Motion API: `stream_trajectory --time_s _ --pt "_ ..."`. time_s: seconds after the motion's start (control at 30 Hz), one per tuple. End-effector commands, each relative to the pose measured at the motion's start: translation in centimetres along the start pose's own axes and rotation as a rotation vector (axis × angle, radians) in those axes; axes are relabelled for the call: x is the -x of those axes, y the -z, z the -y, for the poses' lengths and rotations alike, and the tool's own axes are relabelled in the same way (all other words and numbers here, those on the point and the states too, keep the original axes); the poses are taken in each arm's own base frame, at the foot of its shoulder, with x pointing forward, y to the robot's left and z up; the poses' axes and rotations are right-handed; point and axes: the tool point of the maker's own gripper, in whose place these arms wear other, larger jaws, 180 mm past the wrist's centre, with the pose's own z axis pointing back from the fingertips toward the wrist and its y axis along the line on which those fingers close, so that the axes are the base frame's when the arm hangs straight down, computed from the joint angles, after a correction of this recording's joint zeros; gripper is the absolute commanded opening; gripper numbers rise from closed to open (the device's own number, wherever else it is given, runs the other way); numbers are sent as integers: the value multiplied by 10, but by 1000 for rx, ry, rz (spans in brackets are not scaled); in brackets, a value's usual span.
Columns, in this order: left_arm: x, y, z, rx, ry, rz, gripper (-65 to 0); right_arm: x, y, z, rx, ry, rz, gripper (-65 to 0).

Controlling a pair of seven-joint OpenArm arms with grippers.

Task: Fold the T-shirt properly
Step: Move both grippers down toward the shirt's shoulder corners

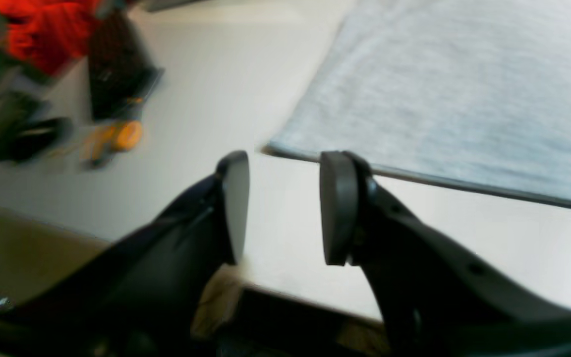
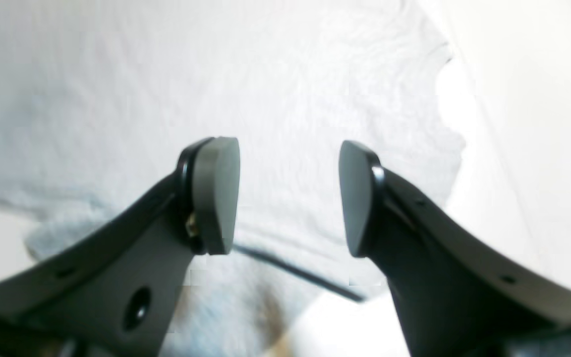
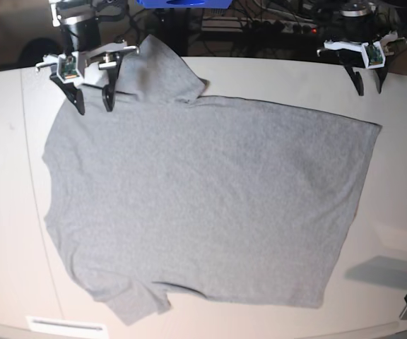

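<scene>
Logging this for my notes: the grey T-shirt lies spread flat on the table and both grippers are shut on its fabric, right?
Not quite. The T-shirt does lie spread flat on the table, but both wrist views show the left gripper and right gripper open, holding nothing.

Both arms end in the same kind of two-fingered tool. The left gripper (image 1: 283,208) has glossy black curved finger arms, each capped with a flat matte grey pad (image 1: 339,208) shaped like a rounded wedge; a small round hole marks the outer arm. The right gripper (image 2: 288,196) matches it, with a larger oval hole and a brass-coloured screw head beside its pad (image 2: 214,196). From the base view, each wrist carries a white bracket with a small green circuit board, above thin black tapering fingers (image 3: 78,99).
</scene>
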Motion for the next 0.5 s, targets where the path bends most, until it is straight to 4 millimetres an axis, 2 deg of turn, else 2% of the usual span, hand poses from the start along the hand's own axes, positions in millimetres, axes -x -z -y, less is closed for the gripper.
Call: stream_trajectory --time_s 0.0,0.1,0.23,0.37,0.47 --pt "-17 2 -6 13 16 47 -411 -7 0 2 4 31 15 -341" --pt "-23 8 -6 87 -78 39 -411 -1 7 9 22 102 -33 -342" --pt "-27 13 -35 91 -189 8 -411 3 7 23 60 230 -62 -344" --pt "-25 15 -50 94 -130 -28 -411 10 2 53 143 369 -97 -344" --pt "-22 17 -51 89 -74 -50 -411 11 -1 71 158 455 -118 -344"
